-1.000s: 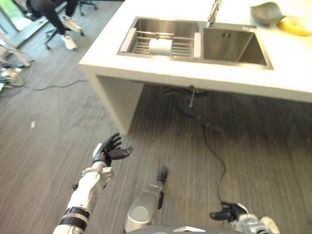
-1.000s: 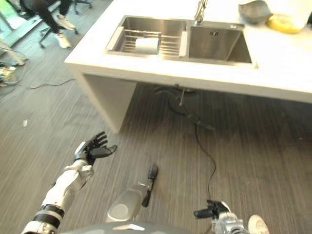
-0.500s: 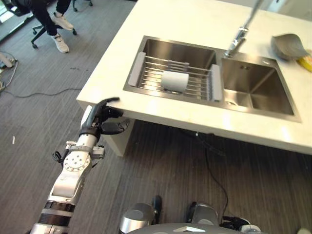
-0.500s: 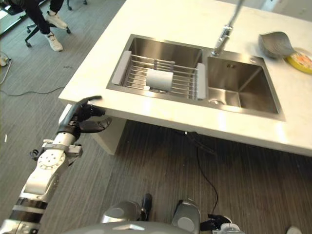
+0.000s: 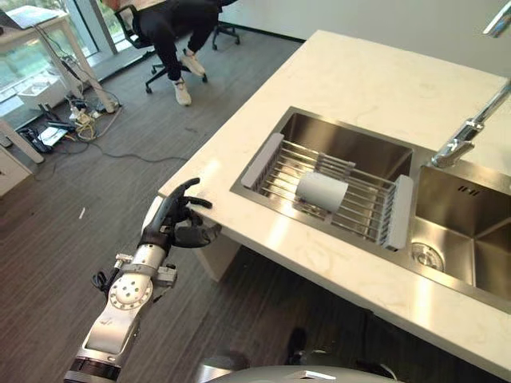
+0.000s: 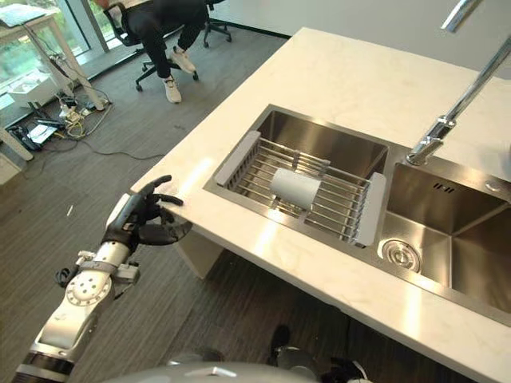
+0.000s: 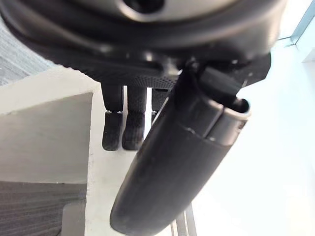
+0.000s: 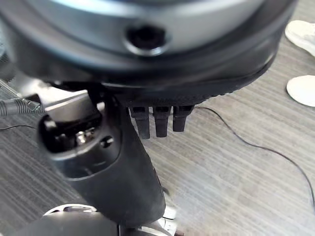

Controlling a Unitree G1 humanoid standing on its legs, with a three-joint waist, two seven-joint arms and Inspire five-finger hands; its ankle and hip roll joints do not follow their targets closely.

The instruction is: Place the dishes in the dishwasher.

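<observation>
While a seated person [image 5: 172,24] occupies the office chair well beyond the white stone worktop [image 5: 359,80], the pale cylindrical cup [image 5: 322,191] lies sideways on the steel wire rack [image 5: 351,209] in the sink, well apart from the left hand [image 5: 172,223], whose fingers [image 5: 192,185] are loosely spread, empty, at the worktop's corner. Right hand [image 8: 123,167]: fingers relaxed, empty, above floor.

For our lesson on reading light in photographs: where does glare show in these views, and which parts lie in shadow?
Left eye view: a bright sheen along the countertop at its near edge, light mirrored on the sink walls, dark shade beneath. Left wrist view: the countertop past the left hand washes out to white. Right wrist view: even light on the floor beyond the right hand.
</observation>
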